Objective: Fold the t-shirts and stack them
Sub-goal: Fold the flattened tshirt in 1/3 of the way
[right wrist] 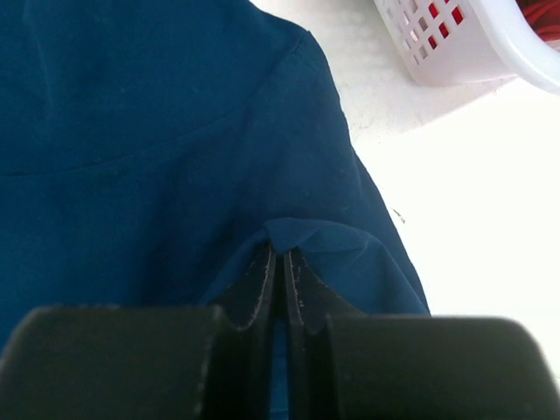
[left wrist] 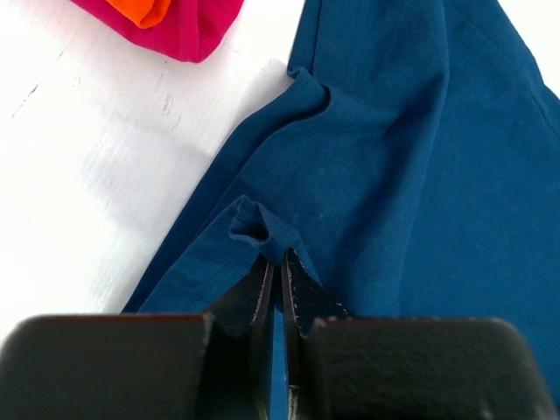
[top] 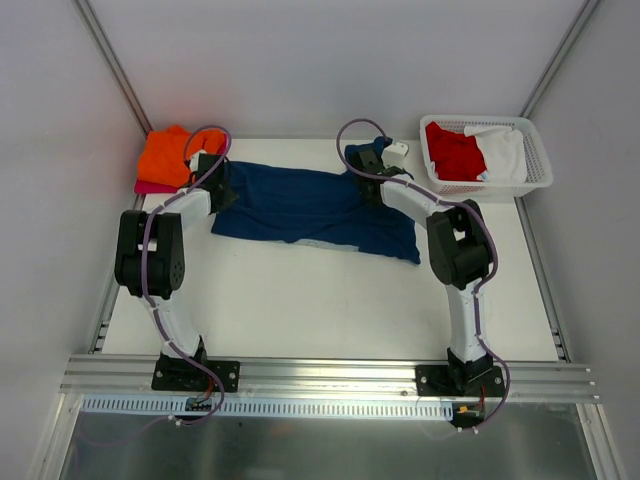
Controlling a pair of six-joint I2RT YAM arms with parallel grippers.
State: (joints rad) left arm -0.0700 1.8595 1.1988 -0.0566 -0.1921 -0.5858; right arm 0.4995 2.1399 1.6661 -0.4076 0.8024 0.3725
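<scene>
A navy blue t-shirt lies spread across the back of the white table, wrinkled and partly folded. My left gripper is shut on a pinch of its left edge, and the cloth bunches up at the fingertips. At the shirt's right end my right gripper is shut on the navy cloth, with a small fold rising at its tips. An orange t-shirt lies folded on a magenta-pink one at the back left; both show in the left wrist view as magenta-pink cloth under orange.
A white lattice basket at the back right holds a red t-shirt and a white t-shirt; its corner shows in the right wrist view. Grey walls close in the table on three sides.
</scene>
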